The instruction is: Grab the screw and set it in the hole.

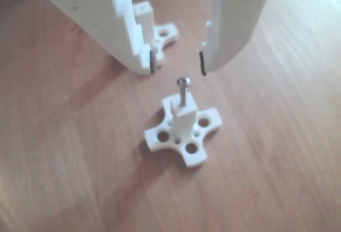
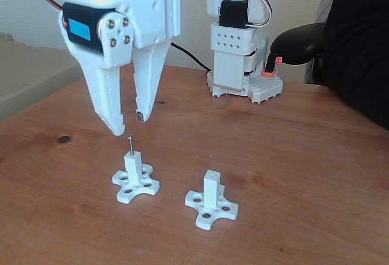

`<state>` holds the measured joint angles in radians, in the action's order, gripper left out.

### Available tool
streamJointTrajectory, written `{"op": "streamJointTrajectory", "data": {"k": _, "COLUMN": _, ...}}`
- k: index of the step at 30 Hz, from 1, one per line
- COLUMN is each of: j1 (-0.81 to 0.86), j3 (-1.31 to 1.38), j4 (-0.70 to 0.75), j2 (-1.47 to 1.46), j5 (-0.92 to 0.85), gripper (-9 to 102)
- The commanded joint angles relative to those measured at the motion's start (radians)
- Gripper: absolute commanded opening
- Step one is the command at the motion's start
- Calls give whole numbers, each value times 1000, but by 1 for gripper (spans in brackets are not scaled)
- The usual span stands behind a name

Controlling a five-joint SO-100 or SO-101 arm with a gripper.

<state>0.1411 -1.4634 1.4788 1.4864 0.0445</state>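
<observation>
On my screen, the fixed view runs near to far: an empty white post (image 2: 211, 189) on its cross-shaped base sits closest on the wooden surface (image 2: 292, 155), its hole (image 2: 211, 172) unfilled. Just beyond and to its left, the screw (image 2: 130, 144) stands upright in the top of a second post (image 2: 133, 169), head up, long axis vertical. My gripper (image 2: 128, 125) hangs directly above it with the jaws parted and nothing held; the screw head lies just below the gap between the fingertips. In the other view the same relation holds: the screw (image 1: 183, 92) rises from the post (image 1: 182, 117), straight under the open gripper (image 1: 177, 66). I judge a grasp calls for a straight descent, then closing on the shank. At the back stand the arm's base (image 2: 238, 52) and a person's dark sleeve (image 2: 358, 40).
</observation>
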Motion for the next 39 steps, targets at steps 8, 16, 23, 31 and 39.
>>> {"op": "streamJointTrajectory", "data": {"k": 8, "j1": 8, "j3": 97, "j4": -18, "j2": 11, "j5": 8, "gripper": 12}}
{"op": "streamJointTrajectory", "data": {"k": 16, "j1": 12, "j3": 103, "j4": -28, "j2": -8, "j5": 6, "gripper": 12}}
{"op": "streamJointTrajectory", "data": {"k": 23, "j1": 18, "j3": 109, "j4": -23, "j2": -15, "j5": 2, "gripper": 12}}
{"op": "streamJointTrajectory", "data": {"k": 31, "j1": 20, "j3": 110, "j4": -12, "j2": -21, "j5": 2, "gripper": 12}}
{"op": "streamJointTrajectory", "data": {"k": 39, "j1": 6, "j3": 117, "j4": 9, "j2": -21, "j5": 2, "gripper": 13}}
